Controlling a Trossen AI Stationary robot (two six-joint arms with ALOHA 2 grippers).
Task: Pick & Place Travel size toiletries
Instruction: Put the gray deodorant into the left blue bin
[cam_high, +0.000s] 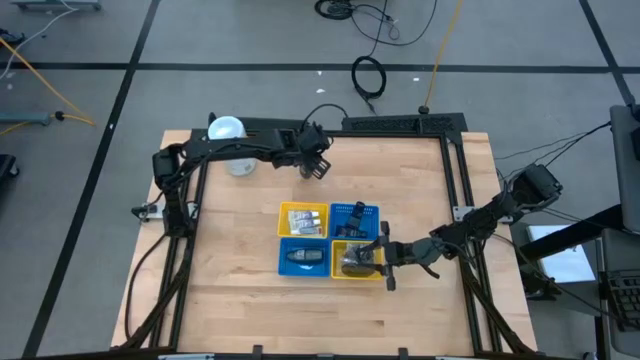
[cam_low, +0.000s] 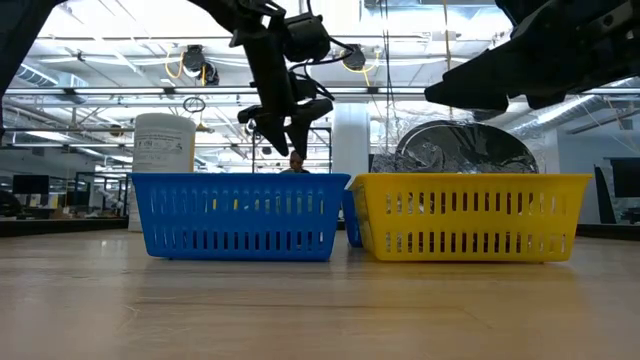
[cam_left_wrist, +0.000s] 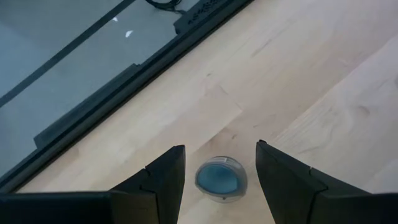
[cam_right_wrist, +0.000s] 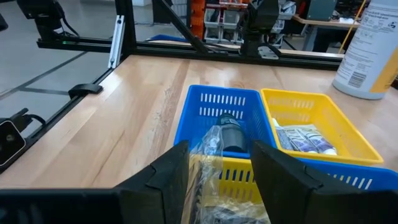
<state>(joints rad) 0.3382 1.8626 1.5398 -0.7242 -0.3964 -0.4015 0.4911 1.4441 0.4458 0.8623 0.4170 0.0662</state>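
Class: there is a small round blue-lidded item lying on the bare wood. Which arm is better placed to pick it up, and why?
Left. The left gripper hangs open directly over the round item, which lies between its fingers. The right gripper is at the yellow basket.

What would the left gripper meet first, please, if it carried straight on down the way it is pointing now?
Most likely the small round blue-lidded disc lying on the bare wooden table. It sits centred in the gap of the open left gripper, with nothing visible between; the gripper hangs well above it.

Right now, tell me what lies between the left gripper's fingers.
A small round blue disc lies on the bare table, below the open left gripper, untouched; the left wrist view shows it.
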